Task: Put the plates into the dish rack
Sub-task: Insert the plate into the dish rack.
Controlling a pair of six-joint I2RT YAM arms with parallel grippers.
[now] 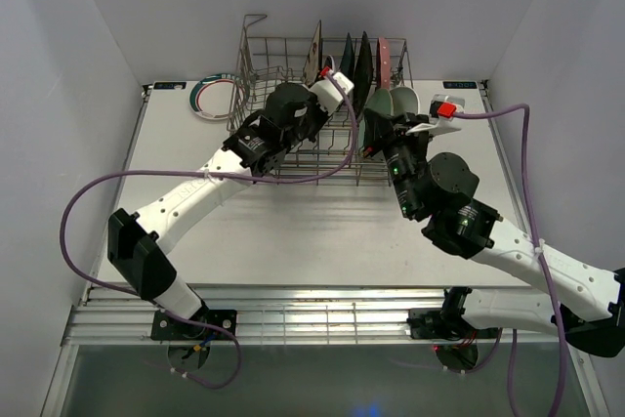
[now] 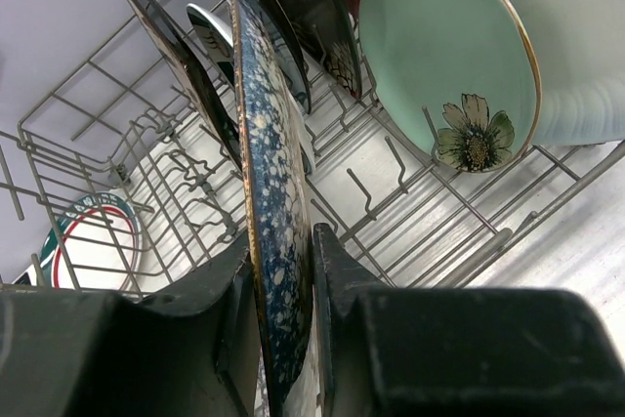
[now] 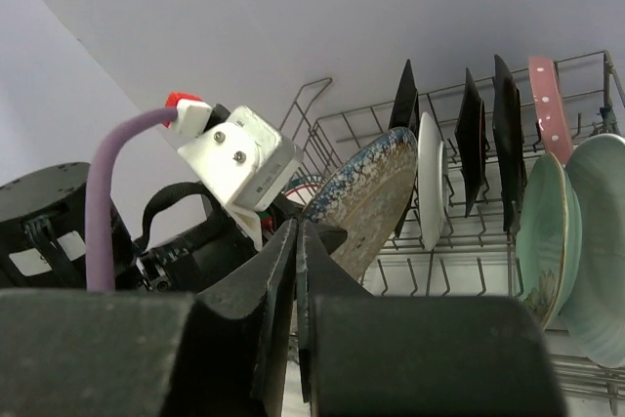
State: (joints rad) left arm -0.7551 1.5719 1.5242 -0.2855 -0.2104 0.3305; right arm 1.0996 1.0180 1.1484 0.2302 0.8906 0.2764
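one plate matters right now: the speckled plate (image 2: 278, 222) stands on edge inside the dish rack (image 1: 283, 46), pinched at its near rim by the left gripper (image 2: 288, 285), whose fingers press its two faces. its face runs straight away from the hand, at a slant to the tine rows, with a dark square plate (image 2: 171, 56) just beside it on the left and the mint round plate (image 2: 449, 65) well apart on the right. the lower rim sits down among the tines (whether it touches the rack floor i cannot tell), so the release probably calls for a straight pull back along the plate's own plane. the right gripper (image 3: 296, 271) is closed on nothing, near the rack's front. a white rimmed plate (image 1: 217, 97) lies flat on the table (image 1: 293, 231), left of the rack and nearer the left arm.
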